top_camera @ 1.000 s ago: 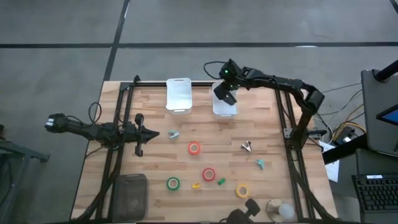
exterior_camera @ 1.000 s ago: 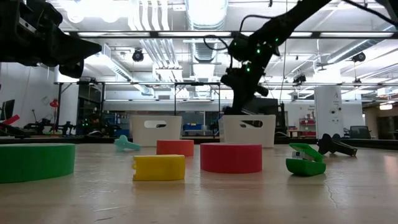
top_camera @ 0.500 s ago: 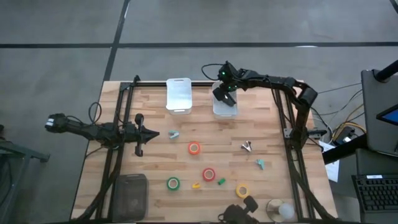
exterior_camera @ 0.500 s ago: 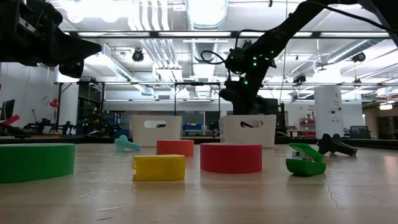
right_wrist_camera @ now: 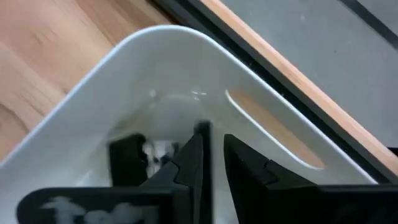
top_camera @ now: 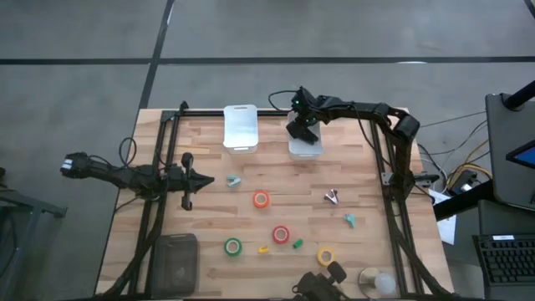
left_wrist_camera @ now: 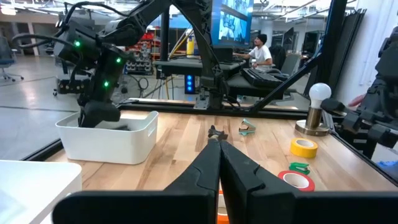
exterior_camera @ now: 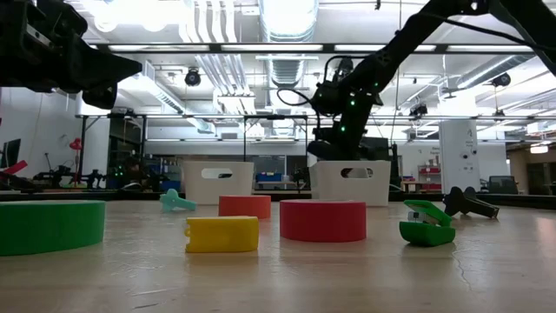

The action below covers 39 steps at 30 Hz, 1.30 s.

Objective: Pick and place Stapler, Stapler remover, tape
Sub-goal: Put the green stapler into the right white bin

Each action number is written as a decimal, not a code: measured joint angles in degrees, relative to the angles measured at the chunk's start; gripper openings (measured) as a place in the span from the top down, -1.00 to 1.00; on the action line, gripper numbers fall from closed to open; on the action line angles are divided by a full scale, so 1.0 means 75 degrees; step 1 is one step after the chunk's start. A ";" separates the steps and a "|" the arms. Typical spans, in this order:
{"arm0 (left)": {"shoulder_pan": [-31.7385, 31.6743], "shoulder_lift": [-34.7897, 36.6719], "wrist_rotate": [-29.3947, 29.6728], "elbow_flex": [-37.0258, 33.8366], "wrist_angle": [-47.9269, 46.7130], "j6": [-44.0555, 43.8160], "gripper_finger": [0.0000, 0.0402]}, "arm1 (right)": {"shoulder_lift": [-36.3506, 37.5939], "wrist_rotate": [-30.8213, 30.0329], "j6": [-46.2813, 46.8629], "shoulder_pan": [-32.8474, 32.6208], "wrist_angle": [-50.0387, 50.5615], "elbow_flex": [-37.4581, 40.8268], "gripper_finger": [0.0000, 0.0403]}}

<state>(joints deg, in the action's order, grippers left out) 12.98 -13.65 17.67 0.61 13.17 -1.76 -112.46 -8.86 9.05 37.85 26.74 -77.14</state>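
My right gripper (right_wrist_camera: 211, 163): down inside the right-hand white bin (top_camera: 304, 145), fingers parted a narrow slit, nothing clamped between them
Stapler (right_wrist_camera: 129, 160): black, blocky end showing on the bin floor just beside my fingers, mostly hidden
My left gripper (left_wrist_camera: 219, 163): fingers pressed together, empty, parked over the table's left side
Tape (top_camera: 262, 199): four rolls on the wood, well apart from the bin

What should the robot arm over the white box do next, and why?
Probably open a little wider and lift straight up. The right gripper hangs inside the right white bin with its jaws slightly apart, and a black object, likely the stapler, already lies in the bin beside it.
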 joint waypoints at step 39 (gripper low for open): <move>-0.0001 0.0002 0.0000 0.0000 0.0003 0.0000 0.94 | 0.2741 0.0046 -0.1276 -0.4521 0.1390 0.0373 0.39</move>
<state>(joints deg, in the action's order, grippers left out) 12.97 -13.64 17.67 0.61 13.19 -1.76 -91.91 -8.51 -0.52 3.94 37.17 -74.35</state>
